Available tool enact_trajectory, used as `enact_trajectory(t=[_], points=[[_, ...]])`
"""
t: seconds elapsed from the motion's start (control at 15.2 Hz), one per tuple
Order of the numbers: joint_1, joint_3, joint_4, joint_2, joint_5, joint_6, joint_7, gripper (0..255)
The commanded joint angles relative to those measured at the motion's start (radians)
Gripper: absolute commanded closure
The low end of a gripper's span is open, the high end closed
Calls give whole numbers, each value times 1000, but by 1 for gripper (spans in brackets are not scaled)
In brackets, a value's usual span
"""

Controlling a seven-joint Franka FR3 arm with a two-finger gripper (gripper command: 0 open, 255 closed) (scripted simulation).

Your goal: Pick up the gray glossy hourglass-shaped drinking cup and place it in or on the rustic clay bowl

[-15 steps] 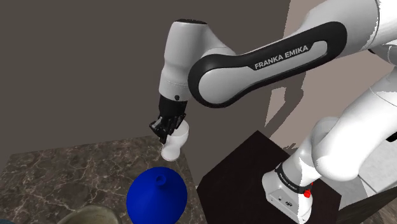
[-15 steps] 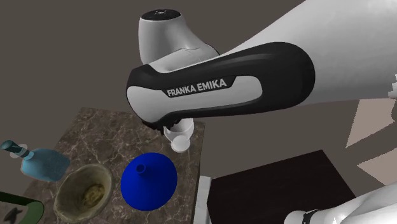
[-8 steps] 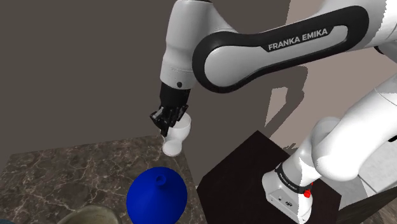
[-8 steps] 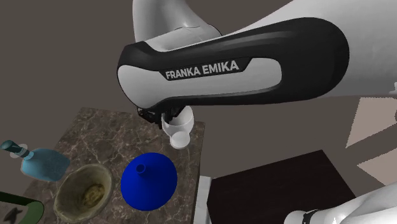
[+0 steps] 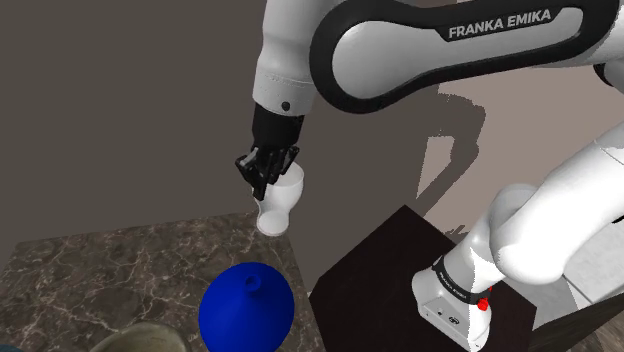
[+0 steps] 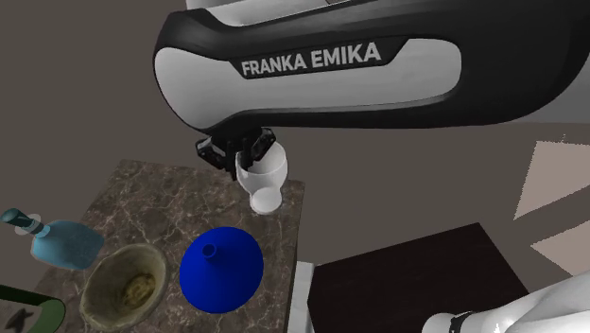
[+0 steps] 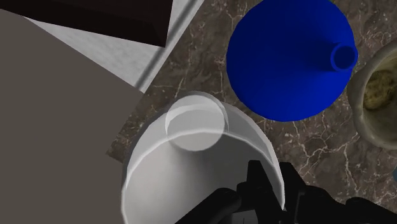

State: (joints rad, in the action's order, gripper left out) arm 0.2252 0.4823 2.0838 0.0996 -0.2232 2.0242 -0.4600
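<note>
**Shoulder view, item one: cup aloft in the tool**

Item: pale grey glossy hourglass-shaped drinking cup (image 5: 279, 206), mouth up, slightly tilted, hanging above a corner of the dark marbled stone tabletop (image 5: 100, 270), apparently clear of it.

Hold: black two-finger tool (image 5: 268, 172) is clamped on the cup's rim, one finger inside the mouth and one outside, as the wrist view shows at the pinched wall (image 7: 273, 186). Only one side of the rim is gripped.

Adjacent: deep blue cone-shaped vessel with a short open neck (image 6: 222, 270), standing on the tabletop between the cup and the bowl.

Destination: rustic olive-brown clay bowl (image 6: 102, 276), beyond the cone, with a yellowish patch inside.

Beyond: pale blue glass bottle (image 6: 66, 242), standing beside the bowl.

Risks, as judged:
- One-sided rim grip on a glossy wall; a quick swing could make the cup pivot or slip out.
- A low carry would strike the cone's neck, since the cone sits on the direct line.
- Release off-centre, or from too high, could land the cup on the bowl's rim and topple it onto the tabletop.
</note>
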Motion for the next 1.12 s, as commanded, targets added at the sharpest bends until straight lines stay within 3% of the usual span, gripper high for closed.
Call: enact_trajectory(t=[0.0, 0.2, 0.46, 1.06], points=[[-1, -2, -18, 9, -2, -26, -1, 255], [-2, -5, -43, 17, -2, -59, -3, 255], [37, 53, -135, -54, 36, -69, -121, 255], [173, 151, -423, -288, 198, -127, -400, 255]])
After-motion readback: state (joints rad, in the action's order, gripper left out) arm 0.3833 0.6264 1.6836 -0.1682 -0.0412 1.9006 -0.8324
